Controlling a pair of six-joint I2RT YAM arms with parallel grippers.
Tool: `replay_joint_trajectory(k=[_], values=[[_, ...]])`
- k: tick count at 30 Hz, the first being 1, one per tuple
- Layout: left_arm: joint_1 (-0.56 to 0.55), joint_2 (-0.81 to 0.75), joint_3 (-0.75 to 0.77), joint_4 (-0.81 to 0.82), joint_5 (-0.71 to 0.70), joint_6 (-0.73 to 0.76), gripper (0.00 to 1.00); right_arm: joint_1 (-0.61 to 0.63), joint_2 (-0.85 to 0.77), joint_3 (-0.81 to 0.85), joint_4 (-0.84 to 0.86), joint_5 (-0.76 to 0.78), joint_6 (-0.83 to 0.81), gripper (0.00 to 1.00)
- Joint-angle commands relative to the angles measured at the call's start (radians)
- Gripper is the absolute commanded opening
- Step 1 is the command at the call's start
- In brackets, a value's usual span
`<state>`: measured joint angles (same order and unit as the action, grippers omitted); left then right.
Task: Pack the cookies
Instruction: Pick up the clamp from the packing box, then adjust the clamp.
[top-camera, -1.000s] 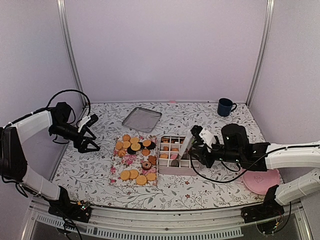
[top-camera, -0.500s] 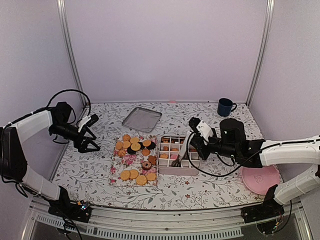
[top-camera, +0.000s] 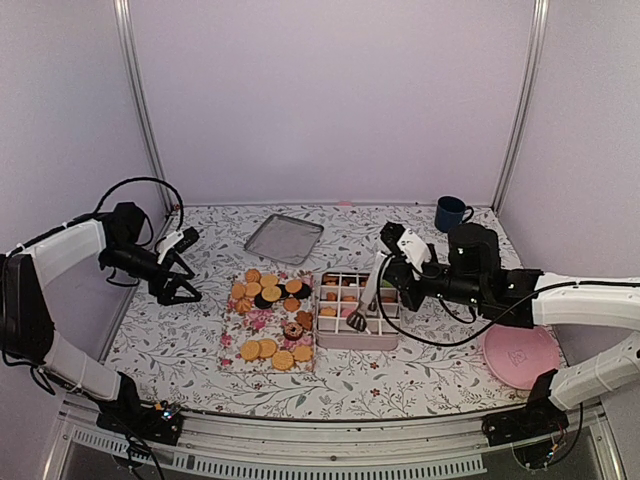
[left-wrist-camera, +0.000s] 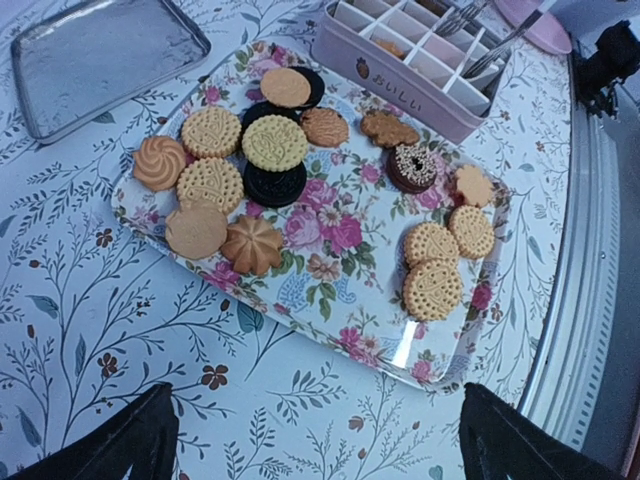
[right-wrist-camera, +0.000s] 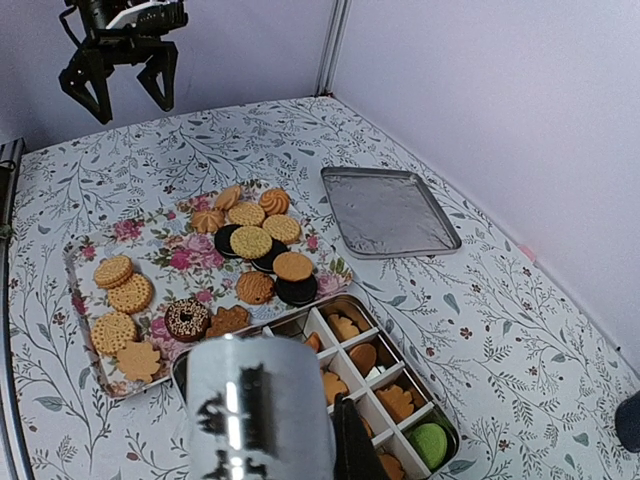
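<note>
1. Lilac walls close in a table (top-camera: 420, 385) spread with a grey leaf-print cloth.
2. Most of the small round cookies (left-wrist-camera: 274, 142) lie on a flower-patterned rectangular tray (left-wrist-camera: 330, 290) left of centre. They are mostly golden, with a few dark chocolate ones among them.
3. A pale pink box with a grid of compartments (top-camera: 360, 341) sits just beside the tray's right edge. Several cells hold golden cookies, and one corner cell holds a green cookie (right-wrist-camera: 430, 440).
4. The right gripper (top-camera: 388, 278) is clamped tight on a pair of shiny metal tongs (top-camera: 368, 295), which slant down with their tips above the box. Whether the tips pinch a cookie cannot be told.
5. The left gripper (top-camera: 180, 298) hangs over the cloth, left of the tray and apart from it, with its fingers spread wide and nothing between them.
6. A shallow silver metal pan (top-camera: 284, 238) lies behind the tray, a dark blue mug (top-camera: 450, 214) stands at the back right, and a round pink plate (top-camera: 520, 355) lies at the near right.
</note>
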<state>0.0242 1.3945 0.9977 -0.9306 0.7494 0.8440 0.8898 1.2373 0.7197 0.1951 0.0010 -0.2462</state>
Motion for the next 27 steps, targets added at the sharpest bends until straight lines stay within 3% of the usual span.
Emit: replay_joint_trajectory(k=[1,5,10,16,22,27], values=[[-0.015,0.009,0.025,-0.011,0.01,0.002,0.98,-0.005,-0.053,0.08,-0.048,-0.017,-0.01,0.0],[-0.02,0.009,0.025,-0.023,0.022,0.01,0.99,-0.005,-0.084,0.124,-0.089,-0.012,0.001,0.0],[-0.043,0.007,0.033,-0.05,0.062,0.023,0.99,-0.004,-0.05,0.187,0.001,-0.1,0.076,0.0],[-0.069,0.002,0.06,-0.067,0.131,0.028,0.99,0.039,0.187,0.315,0.214,-0.284,0.214,0.0],[-0.09,0.007,0.071,-0.122,0.228,0.08,0.99,0.067,0.485,0.554,0.31,-0.427,0.328,0.0],[-0.105,0.02,0.062,-0.183,0.267,0.159,0.9,0.069,0.635,0.687,0.378,-0.503,0.415,0.0]])
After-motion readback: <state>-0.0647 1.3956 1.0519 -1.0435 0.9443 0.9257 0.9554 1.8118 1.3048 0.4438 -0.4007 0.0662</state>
